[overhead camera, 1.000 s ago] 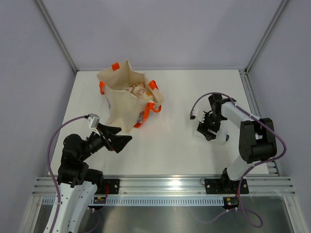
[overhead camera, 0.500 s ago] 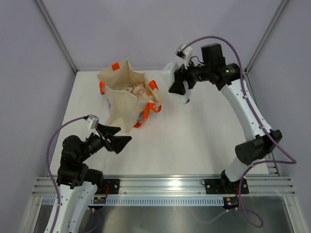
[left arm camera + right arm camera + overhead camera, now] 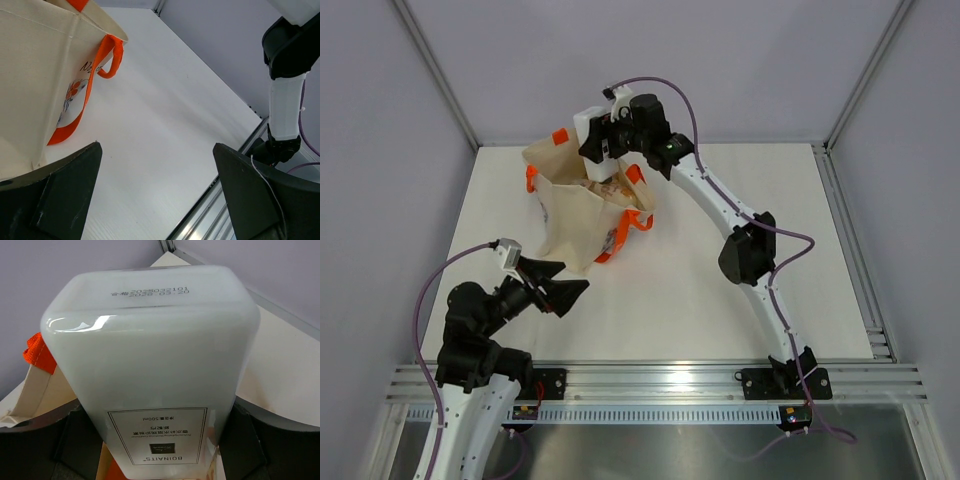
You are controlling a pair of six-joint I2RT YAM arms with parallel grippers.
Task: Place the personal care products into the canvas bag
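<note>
- Right arm has swung from the right side of the white counter (image 3: 720, 300) up and across; it now reaches over the beige canvas bag with orange handles (image 3: 570, 205).
- Flat white rectangular plastic bottle (image 3: 588, 122) was at counter level a second ago and now hangs in the air above the far rim of the bag mouth, not yet inside.
- Right fingers (image 3: 75, 440) pinch the bottle by its two sides, base toward the wrist camera; the cap is hidden.
- Reads as transport done, with the lower and release left.
- Pale items (image 3: 603, 185) already lie inside the bag; I can't tell which ones. No other product shows on the counter, so this is likely the last.
- In the way: the far rim and an orange handle (image 3: 636, 176) sit just under the bottle and could catch it.
- Left fingers (image 3: 65, 190) are spread and hold nothing, raised near the bag's near side, clear of the drop path.
</note>
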